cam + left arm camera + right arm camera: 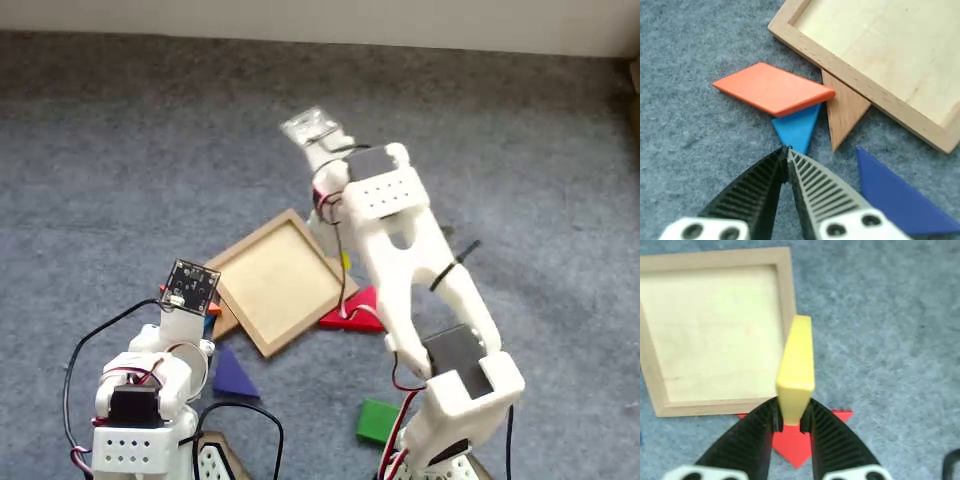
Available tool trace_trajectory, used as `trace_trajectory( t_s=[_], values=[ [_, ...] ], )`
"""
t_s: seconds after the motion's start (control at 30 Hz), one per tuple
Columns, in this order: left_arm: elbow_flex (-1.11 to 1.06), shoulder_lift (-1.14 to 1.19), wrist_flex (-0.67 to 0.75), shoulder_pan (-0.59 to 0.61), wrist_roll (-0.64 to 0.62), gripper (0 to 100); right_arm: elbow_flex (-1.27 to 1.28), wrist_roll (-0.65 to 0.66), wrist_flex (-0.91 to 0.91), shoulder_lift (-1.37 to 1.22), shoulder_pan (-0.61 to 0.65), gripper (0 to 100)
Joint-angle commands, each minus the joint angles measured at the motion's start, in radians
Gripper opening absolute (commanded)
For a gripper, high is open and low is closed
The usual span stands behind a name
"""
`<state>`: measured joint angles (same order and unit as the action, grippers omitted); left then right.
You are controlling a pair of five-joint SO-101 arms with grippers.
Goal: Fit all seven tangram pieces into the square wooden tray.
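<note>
- We grip the yellow piece [796,360] on edge in our right claw [790,422] — its length runs straight ahead, along a rim of the tray [785,300], hollow just beside
- Our left claw [786,155] is closed, empty, tip by the blue triangle [797,127]

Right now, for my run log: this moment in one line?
right claw: shut on yellow piece | left claw: shut, empty, by light blue triangle | tray: empty
</note>
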<state>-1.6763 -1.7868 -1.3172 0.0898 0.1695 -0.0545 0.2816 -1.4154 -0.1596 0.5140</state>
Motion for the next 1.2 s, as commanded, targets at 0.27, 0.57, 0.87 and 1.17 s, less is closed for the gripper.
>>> trace_trajectory(
  t_s=[0.27, 0.57, 0.87, 1.17],
  values=[
    [-0.021, -0.03, -0.005, 0.007, 0.006, 1, 0.176, -0.02, 0.217, 0.048, 0.124, 0.6],
    [-0.021, -0.03, -0.005, 0.007, 0.006, 1, 0.248, 0.083, 0.354, 0.048, 0.108, 0.6],
    [-0.021, -0.03, -0.005, 0.007, 0.006, 1, 0.248, 0.198, 0.371, 0.054, 0.108, 0.6],
    [-0.021, -0.03, -0.005, 0.007, 0.006, 1, 0.249, 0.391, 0.364, 0.058, 0.09, 0.6]
  ],
)
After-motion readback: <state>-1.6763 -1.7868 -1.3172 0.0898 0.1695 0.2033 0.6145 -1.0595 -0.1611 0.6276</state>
